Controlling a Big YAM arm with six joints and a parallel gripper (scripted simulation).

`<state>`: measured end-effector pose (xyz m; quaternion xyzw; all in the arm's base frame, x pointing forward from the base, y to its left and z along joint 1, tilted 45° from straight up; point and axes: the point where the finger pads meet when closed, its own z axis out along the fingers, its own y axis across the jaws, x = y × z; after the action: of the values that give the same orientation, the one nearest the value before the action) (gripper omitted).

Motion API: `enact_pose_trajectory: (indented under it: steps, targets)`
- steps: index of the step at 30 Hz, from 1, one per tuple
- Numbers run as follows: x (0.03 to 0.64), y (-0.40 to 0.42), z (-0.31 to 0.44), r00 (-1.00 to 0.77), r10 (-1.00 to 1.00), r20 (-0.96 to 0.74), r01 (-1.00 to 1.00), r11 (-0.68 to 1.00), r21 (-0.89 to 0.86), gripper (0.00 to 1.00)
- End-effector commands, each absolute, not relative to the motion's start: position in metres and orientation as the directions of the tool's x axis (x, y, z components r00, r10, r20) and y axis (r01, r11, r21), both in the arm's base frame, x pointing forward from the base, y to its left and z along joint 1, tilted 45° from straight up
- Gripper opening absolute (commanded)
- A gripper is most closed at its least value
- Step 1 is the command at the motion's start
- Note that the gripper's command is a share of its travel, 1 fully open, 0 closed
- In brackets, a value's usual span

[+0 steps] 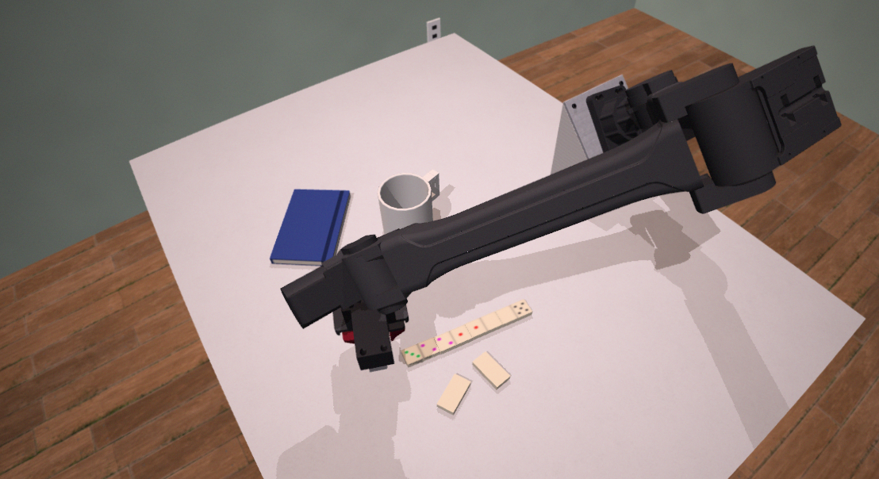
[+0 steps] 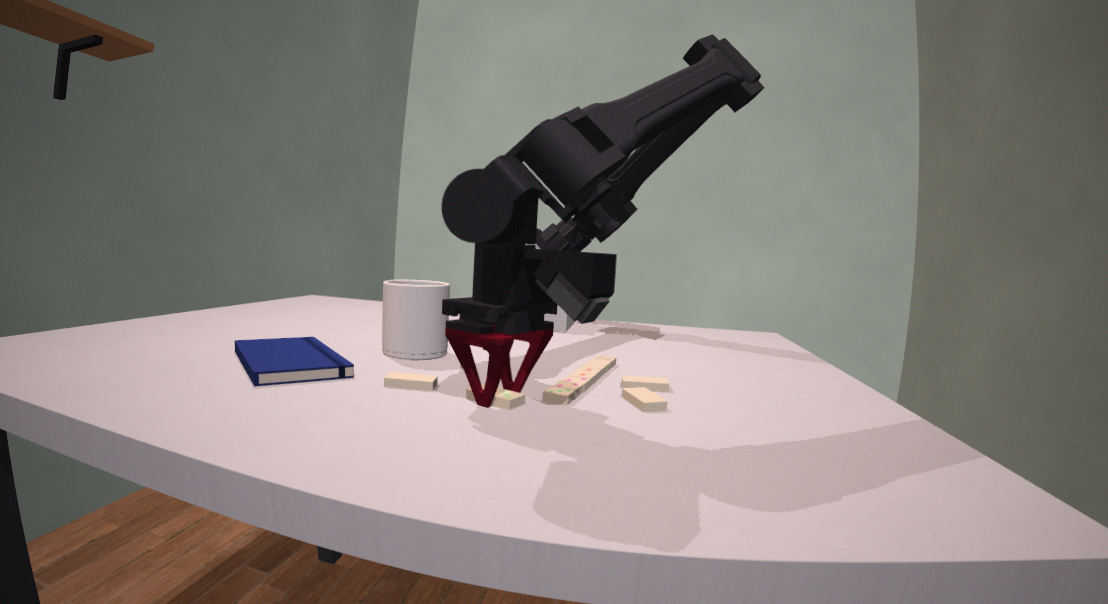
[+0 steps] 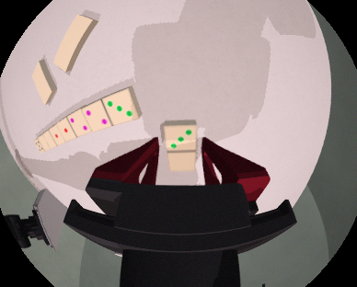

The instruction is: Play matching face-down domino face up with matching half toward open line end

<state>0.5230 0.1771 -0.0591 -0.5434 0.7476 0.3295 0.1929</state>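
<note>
The face-up line (image 1: 498,317) (image 2: 581,379) (image 3: 97,116) ends in three green pips at one end, several black pips at the other. A separate face-up domino (image 2: 509,396) (image 3: 181,143) lies flat near the green end, apart from the line and turned across it; its one half has three green pips, the other looks blank. My gripper (image 2: 498,397) (image 3: 179,143) is open, a fingertip on either side of this domino, with gaps beside it in the wrist view. The top view hides the fingertips and this domino behind the arm.
Two face-down dominoes lie beside the line, one (image 1: 454,393) (image 2: 644,399) (image 3: 74,43) nearer the green end, the other (image 1: 491,369) (image 3: 44,83) farther along. A third (image 2: 410,381) lies beyond the gripper, toward the blue notebook (image 1: 310,225) (image 2: 290,355). A mug (image 1: 405,214) (image 2: 415,321) stands behind.
</note>
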Motion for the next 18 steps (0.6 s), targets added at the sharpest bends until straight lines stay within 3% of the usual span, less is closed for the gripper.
enact_pose_trajectory:
  steps: [1, 14, 15, 18]
  targets:
    - [0.5264, 0.1709, -0.0594, -0.345, -0.679, -0.647, -0.937, 0.206, 0.283, 0.43]
    - [0.5265, 0.1648, -0.0657, -0.365, -0.673, -0.643, -0.929, 0.220, 0.296, 0.43]
    - [0.5262, 0.1733, -0.0570, -0.337, -0.682, -0.649, -0.939, 0.200, 0.278, 0.22]
    - [0.5262, 0.1705, -0.0600, -0.346, -0.679, -0.647, -0.936, 0.207, 0.284, 0.22]
